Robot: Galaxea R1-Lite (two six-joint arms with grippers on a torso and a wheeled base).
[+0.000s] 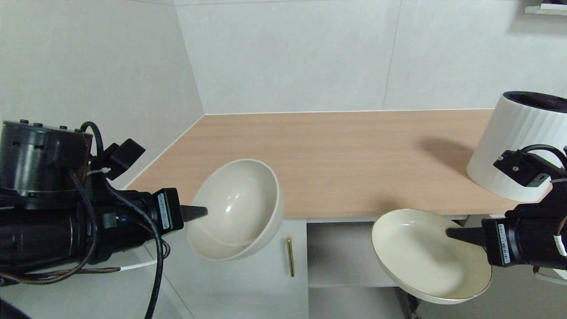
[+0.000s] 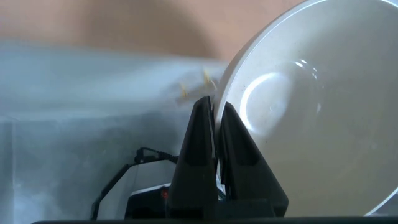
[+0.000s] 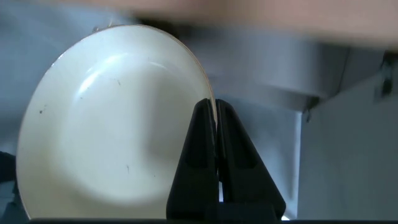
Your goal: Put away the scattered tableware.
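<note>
1. White sticker [image 1: 164, 211] on the body of my left gripper [image 1: 203, 211]: print too small to read.
2. Second white sticker [image 1: 503, 243] on my right gripper [image 1: 448, 231]: likewise unreadable.
3. No other text, number or sign legible.

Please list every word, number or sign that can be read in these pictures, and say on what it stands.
No text can be read.
On the left gripper, a white sticker: print too small to read.
On the right gripper, a white sticker: also too small.
No print seen on the bowl, the plate or the white ribbed container.
</note>
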